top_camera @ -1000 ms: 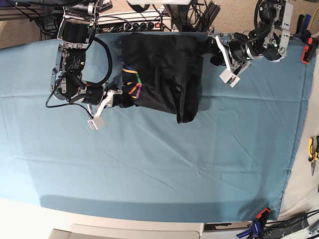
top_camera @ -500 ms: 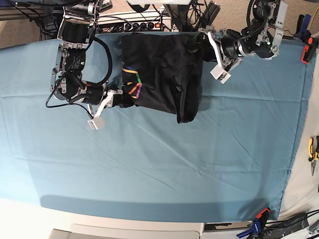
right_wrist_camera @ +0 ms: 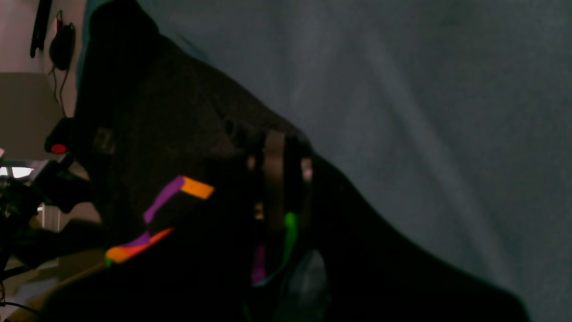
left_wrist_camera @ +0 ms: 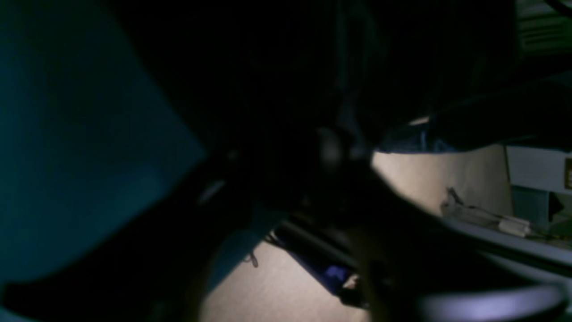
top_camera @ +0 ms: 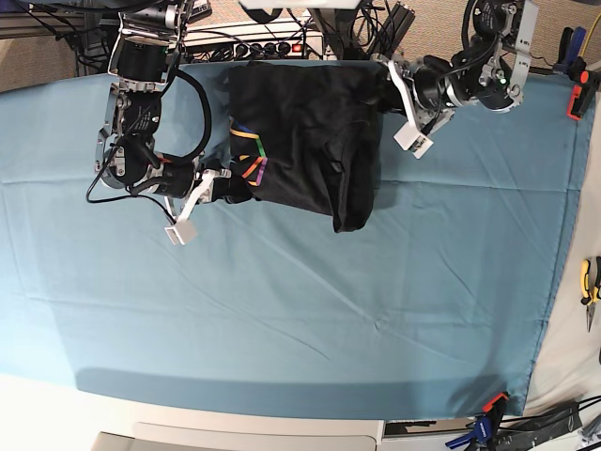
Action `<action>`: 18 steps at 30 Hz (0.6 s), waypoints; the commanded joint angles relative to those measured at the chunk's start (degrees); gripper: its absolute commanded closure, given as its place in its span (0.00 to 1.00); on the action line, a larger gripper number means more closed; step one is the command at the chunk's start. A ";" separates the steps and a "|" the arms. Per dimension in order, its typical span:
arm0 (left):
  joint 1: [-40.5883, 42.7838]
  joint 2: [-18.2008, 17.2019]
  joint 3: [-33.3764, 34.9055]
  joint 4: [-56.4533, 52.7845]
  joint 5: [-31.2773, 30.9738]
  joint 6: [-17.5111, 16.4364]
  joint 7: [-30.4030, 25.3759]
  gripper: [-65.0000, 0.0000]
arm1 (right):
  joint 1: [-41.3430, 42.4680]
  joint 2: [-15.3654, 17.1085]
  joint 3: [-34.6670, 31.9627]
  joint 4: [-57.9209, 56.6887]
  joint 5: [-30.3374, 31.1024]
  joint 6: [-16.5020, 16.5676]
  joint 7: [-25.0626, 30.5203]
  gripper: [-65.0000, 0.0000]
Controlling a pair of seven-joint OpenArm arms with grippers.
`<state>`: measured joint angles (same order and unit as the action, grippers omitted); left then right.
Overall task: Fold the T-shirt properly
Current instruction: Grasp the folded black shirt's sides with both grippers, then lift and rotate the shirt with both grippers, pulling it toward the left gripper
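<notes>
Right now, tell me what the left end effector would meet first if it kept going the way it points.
Most likely the T-shirt: the left end effector points at its far corner on the teal table cover and already looks at the fabric edge; exact contact is unclear.

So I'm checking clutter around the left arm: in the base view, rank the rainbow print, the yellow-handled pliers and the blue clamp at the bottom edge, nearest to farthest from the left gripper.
From the left gripper, at the T-shirt's top corner:
1. Rainbow print, on the shirt's opposite edge.
2. Yellow-handled pliers, off the cloth's side edge.
3. Blue clamp, at the bottom edge.
</notes>
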<state>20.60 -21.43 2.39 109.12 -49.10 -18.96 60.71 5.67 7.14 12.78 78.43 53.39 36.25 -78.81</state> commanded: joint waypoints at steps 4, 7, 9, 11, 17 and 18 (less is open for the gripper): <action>-0.15 -0.33 -0.20 0.83 0.17 -0.35 -1.03 1.00 | 0.52 0.46 0.07 0.57 -0.92 0.39 -1.19 1.00; -0.48 -0.33 -0.20 0.83 1.40 -0.33 -1.42 1.00 | 0.52 0.46 0.07 0.59 -0.22 0.39 -1.19 1.00; -0.83 -0.35 -0.22 0.83 1.64 -0.35 -1.44 1.00 | 0.50 0.46 0.07 0.59 1.51 1.49 -1.19 1.00; -1.51 -0.52 -0.22 0.83 2.03 -0.52 -1.40 1.00 | 0.52 0.46 0.07 0.70 3.32 2.38 -1.19 1.00; -3.85 -2.29 -0.22 0.83 2.47 -0.52 -1.53 1.00 | 0.50 0.46 0.07 0.74 3.63 2.56 -1.19 1.00; -4.17 -2.67 -0.22 0.83 2.49 -0.52 -1.60 1.00 | 0.50 0.46 0.07 0.74 3.63 2.56 -1.19 1.00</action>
<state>16.88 -23.57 2.46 109.10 -45.91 -19.07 60.29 5.39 7.14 12.78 78.41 56.07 38.59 -79.70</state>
